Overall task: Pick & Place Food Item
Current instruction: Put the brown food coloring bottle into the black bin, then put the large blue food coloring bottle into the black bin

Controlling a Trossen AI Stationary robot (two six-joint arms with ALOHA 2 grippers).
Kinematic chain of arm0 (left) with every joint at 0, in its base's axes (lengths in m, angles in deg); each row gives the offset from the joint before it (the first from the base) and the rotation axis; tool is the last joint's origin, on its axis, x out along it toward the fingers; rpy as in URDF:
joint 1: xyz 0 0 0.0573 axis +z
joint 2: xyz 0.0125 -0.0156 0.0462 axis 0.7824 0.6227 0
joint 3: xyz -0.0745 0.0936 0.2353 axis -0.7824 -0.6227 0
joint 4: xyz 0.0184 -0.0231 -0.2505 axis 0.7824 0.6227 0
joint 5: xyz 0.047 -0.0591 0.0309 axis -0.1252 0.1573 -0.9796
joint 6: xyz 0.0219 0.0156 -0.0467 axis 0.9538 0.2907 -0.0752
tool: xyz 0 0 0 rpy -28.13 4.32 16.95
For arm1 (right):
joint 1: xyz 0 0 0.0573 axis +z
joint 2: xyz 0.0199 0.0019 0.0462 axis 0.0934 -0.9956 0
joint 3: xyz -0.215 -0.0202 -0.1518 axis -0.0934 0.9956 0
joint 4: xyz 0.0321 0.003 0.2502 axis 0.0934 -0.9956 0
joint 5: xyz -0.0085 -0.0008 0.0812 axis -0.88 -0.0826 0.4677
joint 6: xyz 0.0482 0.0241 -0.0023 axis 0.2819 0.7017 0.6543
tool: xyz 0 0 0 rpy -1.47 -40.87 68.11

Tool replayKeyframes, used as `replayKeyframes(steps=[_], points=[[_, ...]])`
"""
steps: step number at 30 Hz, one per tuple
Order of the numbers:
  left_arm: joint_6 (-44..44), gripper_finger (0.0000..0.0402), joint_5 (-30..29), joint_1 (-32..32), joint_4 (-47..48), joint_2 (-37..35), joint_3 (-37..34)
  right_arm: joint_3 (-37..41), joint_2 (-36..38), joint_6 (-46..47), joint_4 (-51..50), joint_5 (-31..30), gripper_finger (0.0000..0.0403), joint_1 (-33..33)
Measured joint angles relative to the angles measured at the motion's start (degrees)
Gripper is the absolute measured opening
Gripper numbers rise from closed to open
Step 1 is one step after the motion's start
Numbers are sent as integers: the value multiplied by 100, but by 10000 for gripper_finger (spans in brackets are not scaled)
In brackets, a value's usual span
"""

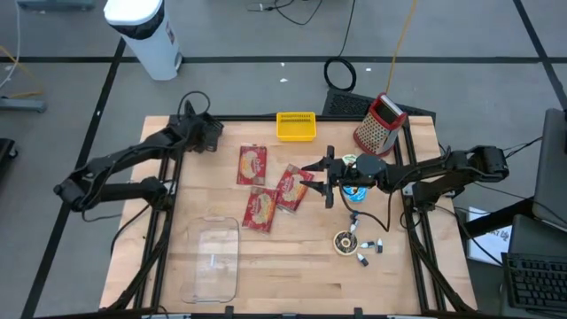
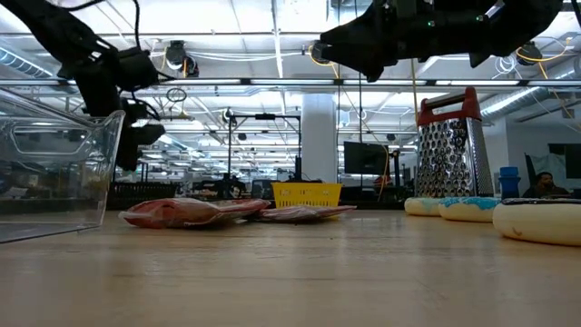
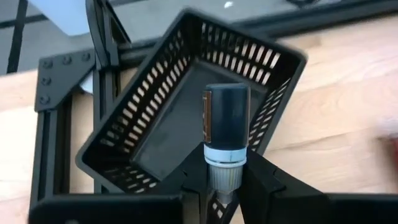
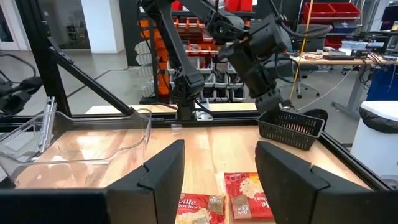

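Note:
My left gripper [image 3: 224, 186] is at the table's far left corner [image 1: 204, 133], shut on a small dark bottle [image 3: 227, 118] with a pale neck. It hangs over a black slotted basket [image 3: 168, 137], which also shows in the right wrist view [image 4: 292, 127]. Three red snack packets [image 1: 252, 164] [image 1: 291, 188] [image 1: 259, 210] lie flat on the wooden table [image 1: 292, 283]. My right gripper [image 1: 319, 173] hovers open above the packets at mid-table, with nothing between its fingers [image 4: 214, 180]. My left gripper pinches the bottle's pale neck end [image 3: 222, 169] between its two fingers. The fingers slant downward toward the basket. The dark body sticks out forward past the fingertips, in line with them. The bottle hangs clear above the basket's floor.
A yellow basket [image 1: 296, 126] and a red-handled grater [image 1: 381, 124] stand at the far edge. A clear plastic container [image 1: 213, 257] lies at the near left. Small bottles and a round thing [image 1: 354, 244] sit at the near right. Black frame rails border the table.

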Motion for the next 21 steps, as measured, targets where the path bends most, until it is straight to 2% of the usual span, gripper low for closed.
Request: replayKeyframes(steps=[6, 12, 16, 21], points=[[2, 64, -68, 33, -74, 347, 0, 0, 0, 24, 0, 1, 182, -2], [2, 66, -92, 33, -124, 372, 0, -1, 0, 39, -1, -1, 181, -2], [5, 104, -92, 33, -128, 372, 0, 0, 0, 39, 0, -1, 181, -2], [85, 177, -92, 33, -118, 372, 0, 0, 0, 39, 0, -1, 180, -2]])
